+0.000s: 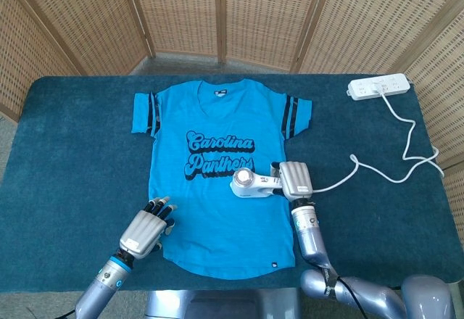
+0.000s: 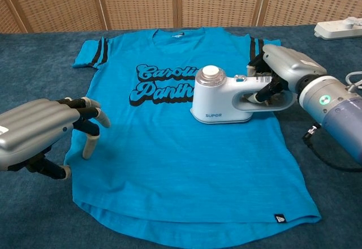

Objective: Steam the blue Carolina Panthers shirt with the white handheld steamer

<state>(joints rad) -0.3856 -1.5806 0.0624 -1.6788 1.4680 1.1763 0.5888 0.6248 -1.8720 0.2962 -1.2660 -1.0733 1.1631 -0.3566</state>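
Near the shirt [image 2: 186, 153] right edge, right hand [image 2: 285, 71] grips steamer [image 2: 220, 99].

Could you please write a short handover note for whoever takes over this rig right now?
Right hand grips the white steamer by its handle; the steamer sits on the blue shirt, at the right end of the lettering.
Left hand holds nothing, fingertips resting on the shirt's lower left edge.
Done: steamer in hand, on the shirt.
Left: which areas are already steamed cannot be told; cover the shirt, then set the steamer down.
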